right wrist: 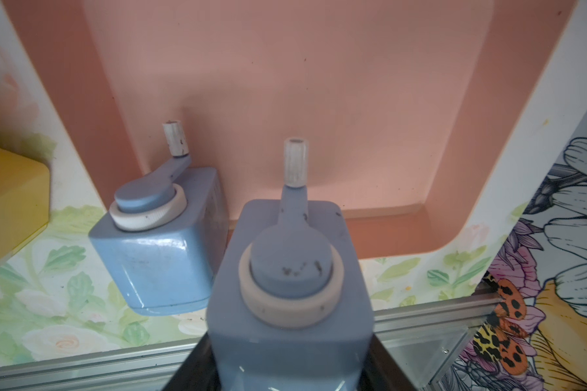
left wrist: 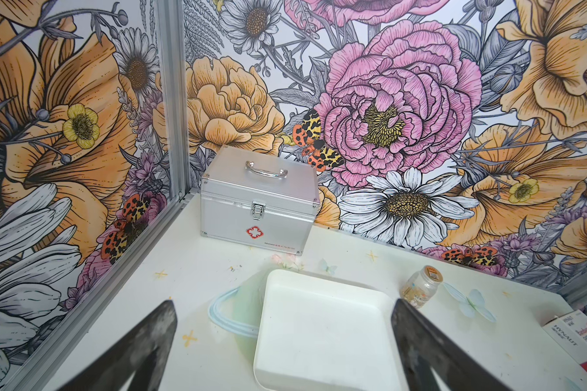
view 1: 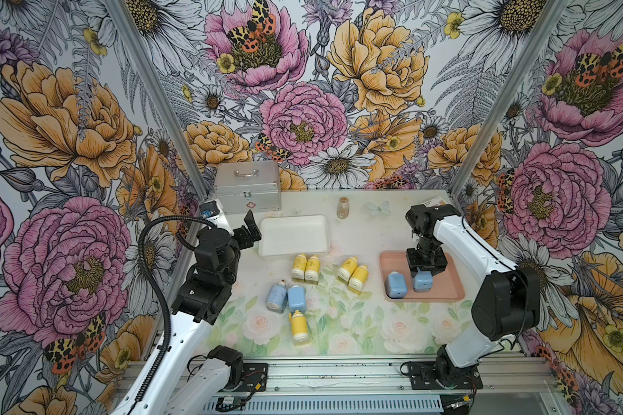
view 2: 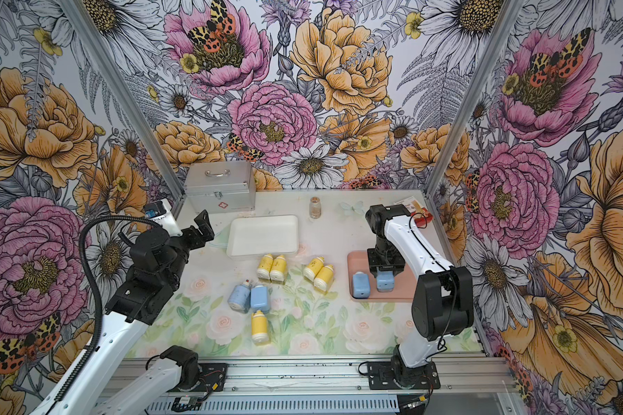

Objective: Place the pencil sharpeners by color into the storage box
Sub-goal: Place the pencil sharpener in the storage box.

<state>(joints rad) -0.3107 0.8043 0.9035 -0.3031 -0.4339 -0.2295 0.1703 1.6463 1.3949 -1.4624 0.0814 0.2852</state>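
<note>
My right gripper [view 1: 422, 276] [right wrist: 288, 365] is shut on a light blue pencil sharpener [view 1: 422, 282] [right wrist: 287, 270], held upright over the shallow pink storage box [view 1: 454, 284] [right wrist: 285, 84]. A second blue sharpener [view 1: 396, 285] [right wrist: 156, 257] lies in that box beside it. On the mat are two more blue sharpeners [view 1: 277, 295] [view 1: 296, 297], two pairs of yellow sharpeners [view 1: 305, 267] [view 1: 353, 273], and a single yellow sharpener [view 1: 299, 327]. My left gripper [view 1: 251, 227] [left wrist: 283, 306] is open and empty beside the left edge of an empty white box [view 1: 294, 237] [left wrist: 319, 331].
A closed silver case [view 1: 247, 187] [left wrist: 258, 199] stands at the back left corner. A small brownish glass vial [view 1: 342, 207] [left wrist: 421, 286] stands behind the white box. A small carton [view 2: 410, 208] [left wrist: 573, 335] lies at the back right. Floral walls enclose three sides.
</note>
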